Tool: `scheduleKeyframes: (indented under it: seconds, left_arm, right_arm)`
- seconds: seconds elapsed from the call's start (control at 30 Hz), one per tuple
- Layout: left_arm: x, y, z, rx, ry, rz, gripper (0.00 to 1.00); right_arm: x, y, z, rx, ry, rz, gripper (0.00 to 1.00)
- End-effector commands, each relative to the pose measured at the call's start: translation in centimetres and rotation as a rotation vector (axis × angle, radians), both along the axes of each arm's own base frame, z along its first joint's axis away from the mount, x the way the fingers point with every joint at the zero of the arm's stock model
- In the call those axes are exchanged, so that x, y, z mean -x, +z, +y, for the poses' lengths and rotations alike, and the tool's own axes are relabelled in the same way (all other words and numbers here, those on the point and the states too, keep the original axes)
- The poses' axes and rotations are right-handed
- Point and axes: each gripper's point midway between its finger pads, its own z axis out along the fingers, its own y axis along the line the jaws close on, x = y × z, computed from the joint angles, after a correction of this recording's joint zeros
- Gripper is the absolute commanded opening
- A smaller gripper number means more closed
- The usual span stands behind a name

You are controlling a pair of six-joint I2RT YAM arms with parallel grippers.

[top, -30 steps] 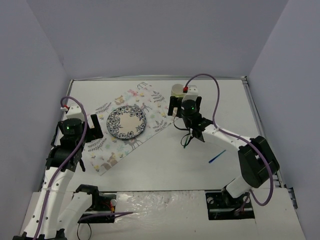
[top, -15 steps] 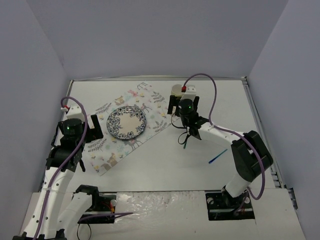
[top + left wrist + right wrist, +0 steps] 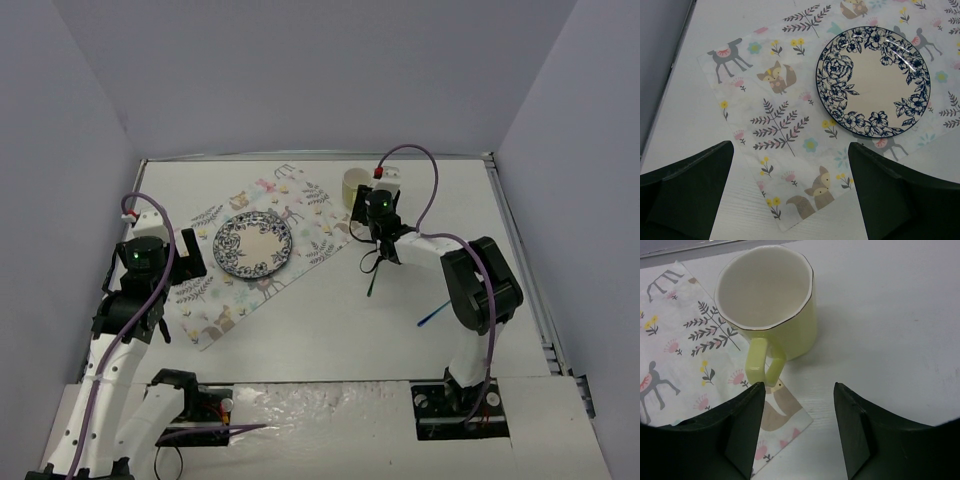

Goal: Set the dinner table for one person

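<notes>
The white dinner table carries a floral animal-print placemat with a blue-patterned plate on it. A pale yellow mug stands upright at the placemat's far right corner, its handle turned toward my right gripper. That gripper is open and narrowed, with nothing between its fingers; its left fingertip is just short of the handle. In the top view the mug sits just beyond the right gripper. My left gripper hangs wide open over the placemat's near corner, beside the plate.
A thin green utensil lies on the table right of the placemat. A thin blue utensil lies further right and nearer. Grey walls enclose the table on three sides; a metal rim runs along the right edge.
The right arm has swung its elbow in and turned its gripper closer to the mug, and its jaws have narrowed. The left arm, mug and plate have not moved.
</notes>
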Motion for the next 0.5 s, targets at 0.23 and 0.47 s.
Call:
scheduleKeyframes:
  seconds: [0.23,0.47]
  left_arm:
    - [-0.8,1.7,0.1,0.011,0.012,-0.069,0.97]
    - [-0.8,1.8,0.1,0.012,0.011,-0.072,0.97]
  right_arm:
    - [-2.9,5.6,2.3,-0.050,0.061,-0.181,0.48]
    - [-3.2,5.5,3.1,-0.035,0.067,-0.185,0.45]
